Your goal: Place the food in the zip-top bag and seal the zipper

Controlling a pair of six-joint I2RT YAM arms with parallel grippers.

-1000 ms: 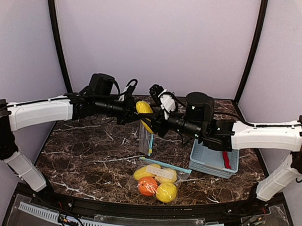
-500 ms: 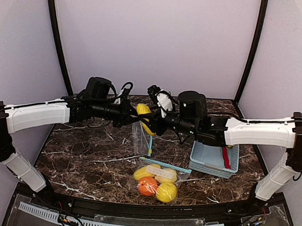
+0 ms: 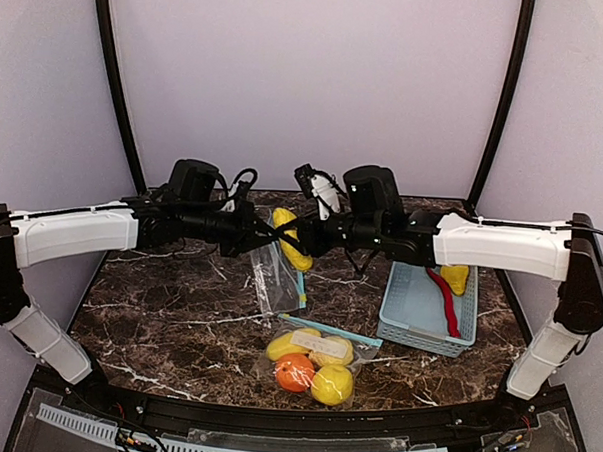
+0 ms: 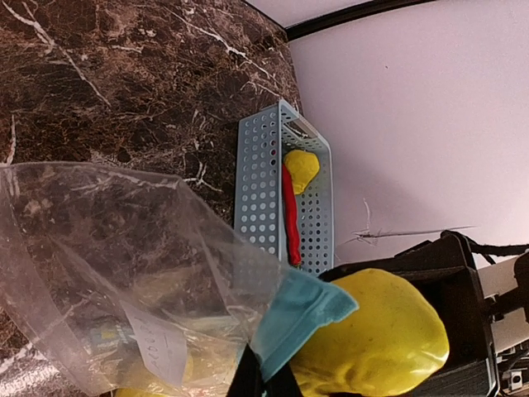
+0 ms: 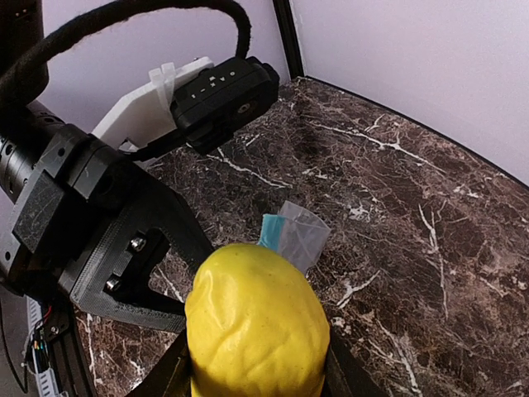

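Note:
The clear zip-top bag (image 3: 275, 281) hangs by its teal zipper edge (image 4: 297, 318) from my left gripper (image 3: 253, 235), which is shut on that edge. The bag's lower end rests on the table and looks empty; another bag in front holds yellow food (image 3: 332, 384) and an orange (image 3: 295, 372). My right gripper (image 3: 303, 242) is shut on a wrinkled yellow fruit (image 5: 256, 327), held in the air right beside the bag's raised corner (image 5: 296, 236). In the left wrist view that fruit (image 4: 376, 339) sits just past the zipper edge. A red chili (image 3: 443, 298) and a yellow piece (image 3: 457, 278) lie in the basket.
The pale blue slatted basket (image 3: 409, 329) stands at the right of the marble table (image 3: 168, 310), under my right forearm. Lilac walls with black corner posts close in the back and sides. Both arms meet over the table's middle.
My right arm has swung back and to the left with the yellow fruit, uncovering the basket's chili and yellow piece. The left gripper has drawn the bag's edge slightly left.

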